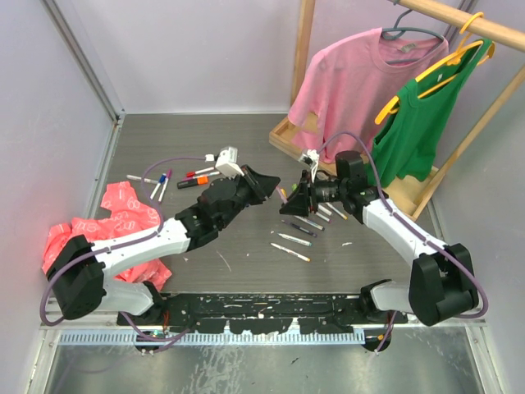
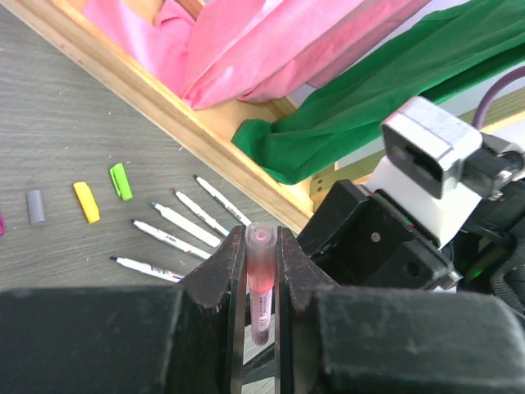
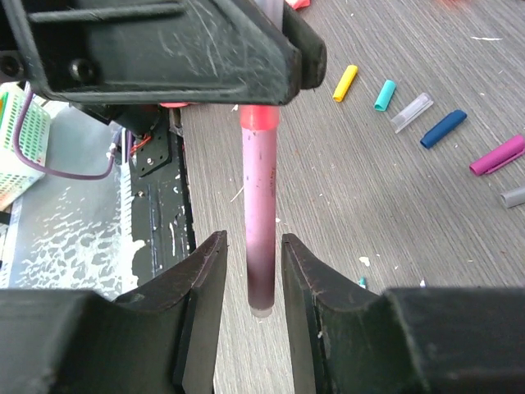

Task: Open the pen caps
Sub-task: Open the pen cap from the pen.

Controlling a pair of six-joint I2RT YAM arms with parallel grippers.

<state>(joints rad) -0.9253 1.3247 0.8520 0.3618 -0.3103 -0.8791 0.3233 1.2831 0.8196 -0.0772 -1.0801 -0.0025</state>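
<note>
My left gripper (image 1: 267, 185) (image 2: 262, 240) is shut on a slim pen (image 2: 261, 271) with a pink-red translucent end. The pen's pinkish barrel (image 3: 258, 189) reaches from the left gripper's jaws down between my right gripper's (image 1: 294, 197) (image 3: 254, 250) fingers. The right jaws stand apart, with a gap on each side of the barrel. Loose pen caps lie on the table: yellow (image 2: 86, 201), green (image 2: 120, 180), grey (image 2: 36, 206); also yellow (image 3: 345, 82), teal (image 3: 385, 94), blue (image 3: 444, 128), magenta (image 3: 496, 156). Several pens (image 1: 299, 230) (image 2: 176, 222) lie below the grippers.
More pens (image 1: 160, 182) and an orange-black marker (image 1: 199, 180) lie at the left. A crumpled red-pink bag (image 1: 123, 213) lies under the left arm. A wooden clothes rack base (image 1: 283, 135) with a pink shirt (image 1: 361, 82) and a green top (image 1: 426, 115) stands at the back right.
</note>
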